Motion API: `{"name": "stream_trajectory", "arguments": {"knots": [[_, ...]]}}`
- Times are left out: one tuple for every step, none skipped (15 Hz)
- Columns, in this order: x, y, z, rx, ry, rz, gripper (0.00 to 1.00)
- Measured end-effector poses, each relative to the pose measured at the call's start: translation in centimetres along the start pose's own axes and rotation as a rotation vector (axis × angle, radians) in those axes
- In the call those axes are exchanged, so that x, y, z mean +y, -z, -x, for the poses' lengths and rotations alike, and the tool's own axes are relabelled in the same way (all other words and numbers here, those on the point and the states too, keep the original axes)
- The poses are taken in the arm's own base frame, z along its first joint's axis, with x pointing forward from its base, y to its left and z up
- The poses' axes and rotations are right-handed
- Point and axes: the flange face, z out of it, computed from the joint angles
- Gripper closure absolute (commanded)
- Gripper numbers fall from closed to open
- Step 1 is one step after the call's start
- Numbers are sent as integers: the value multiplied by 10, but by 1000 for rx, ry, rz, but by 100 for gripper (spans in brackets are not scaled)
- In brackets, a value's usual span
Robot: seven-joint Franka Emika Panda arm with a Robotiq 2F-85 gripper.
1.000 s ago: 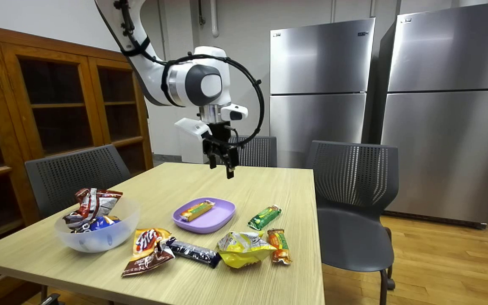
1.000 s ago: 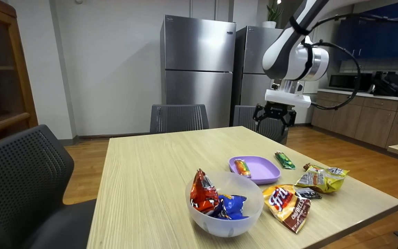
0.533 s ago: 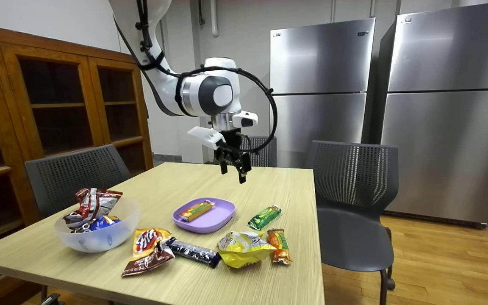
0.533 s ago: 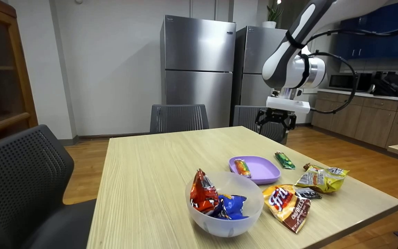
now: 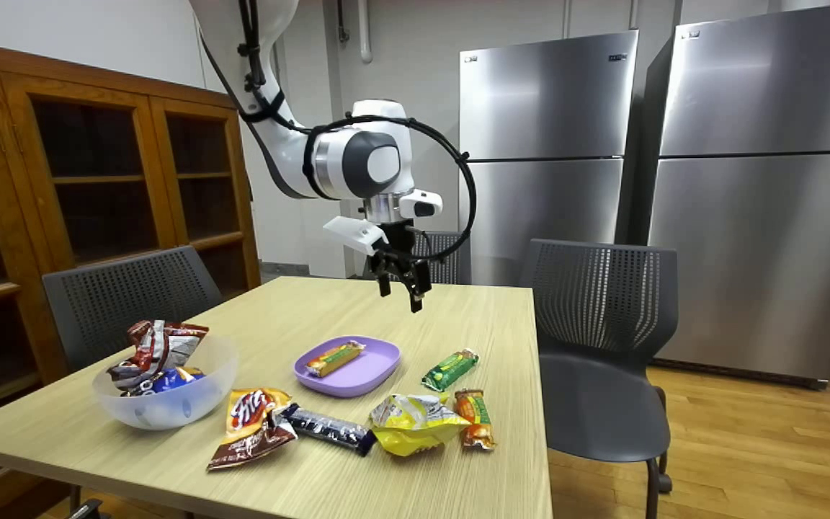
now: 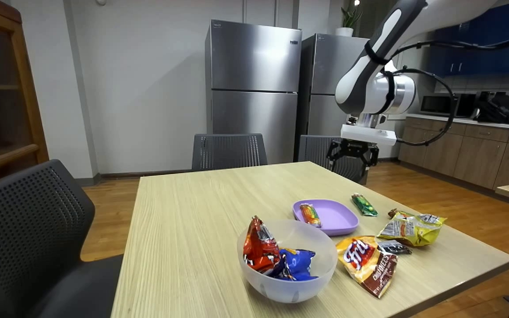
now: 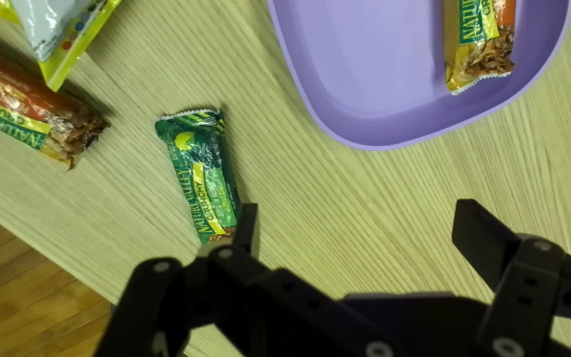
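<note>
Since nothing is seen between its widely spread fingers (image 7: pixel 247 225), the black two-finger gripper (image 7: pixel 357 215) is judged to be unloaded; it is held pointing down above the pale wood-grain table (image 6: pixel 192 229), apart from everything on it. Nearest to it in the wrist view, a green foil-wrapped granola bar (image 7: pixel 199 173) is found lying flat on the tabletop, one end partly hidden by a finger; this overlap is attributed to the finger standing between camera and bar, not to contact. Near it, a shallow lavender plastic plate (image 7: pixel 360 64) is occupied by an orange-and-green wrapped bar (image 7: pixel 479 34), which is laid flat near one wall and enclosed by the raised rim. A similar orange-wrapped bar (image 7: pixel 23 106) is laid just beside a crumpled yellow snack bag (image 5: pixel 415 429). In both exterior views, a frosted translucent bowl (image 6: pixel 281 291) is noted; in it a red snack bag (image 6: pixel 259 249) is propped up, presumably by the curved wall, beside a blue snack bag (image 6: pixel 298 265). Just beside the bowl, an orange-and-brown snack bag (image 6: pixel 367 265) is laid flat; contact cannot be determined.
</note>
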Motion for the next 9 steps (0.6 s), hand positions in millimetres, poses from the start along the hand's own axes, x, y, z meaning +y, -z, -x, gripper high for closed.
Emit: {"name": "stream_trajectory", "arguments": {"knots": [[0,0,0,0,0,0,0],[0,0,0,0,0,0,0],[0,0,0,0,0,0,0],[0,0,0,0,0,0,0],[1,-1,0,-1,-2,1,0],[3,-1,-1,-1,-5,3,0],[6,-2,-2,0,-9,7,0],[10,-3,-3,1,-15,10,0],[14,-3,-6,2,-22,13,0]]}}
